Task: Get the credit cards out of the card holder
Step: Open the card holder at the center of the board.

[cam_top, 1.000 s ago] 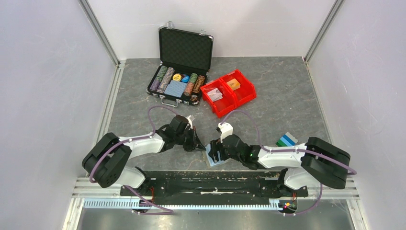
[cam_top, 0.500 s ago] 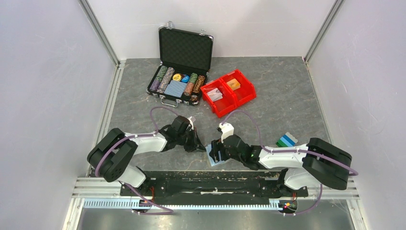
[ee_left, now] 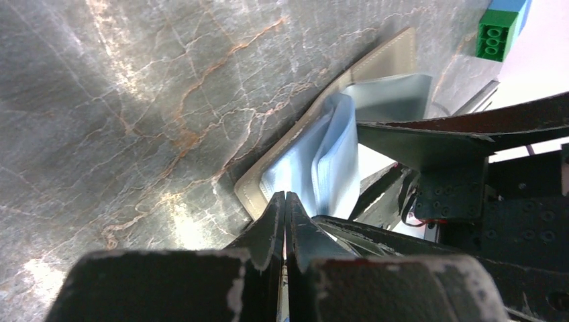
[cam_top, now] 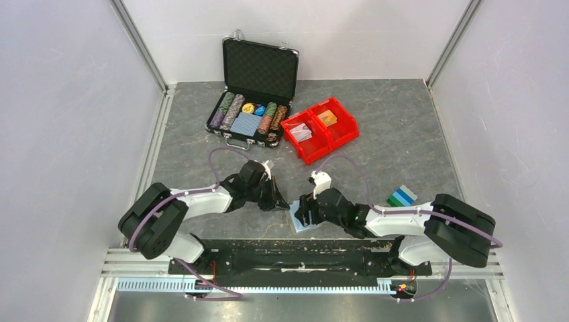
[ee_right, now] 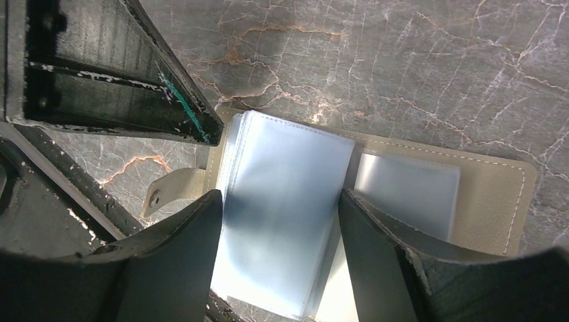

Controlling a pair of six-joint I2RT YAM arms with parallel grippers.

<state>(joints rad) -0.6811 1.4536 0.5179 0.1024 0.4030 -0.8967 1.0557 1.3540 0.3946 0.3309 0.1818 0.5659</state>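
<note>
The card holder (cam_top: 304, 227) lies open on the table between my arms, grey-beige outside with light blue clear sleeves (ee_right: 288, 215) standing up from it. No orange-yellow card shows in the sleeves. My right gripper (ee_right: 280, 198) is open, with one finger on each side of the sleeve stack; the top view shows it above the holder (cam_top: 302, 213). My left gripper (ee_left: 286, 196) is shut, and its tip is at the holder's left edge (ee_left: 268, 188), against the sleeves. It also shows in the top view (cam_top: 282, 202).
A small stack of green and blue toy bricks (cam_top: 401, 196) lies just beyond my right forearm; they are not cards. An open black poker-chip case (cam_top: 253, 107) and two red bins (cam_top: 321, 129) stand at the back. The table's black front rail (cam_top: 295, 251) runs just in front of the holder.
My left gripper has stayed at the holder's edge. My right gripper has stayed in place over the holder.
</note>
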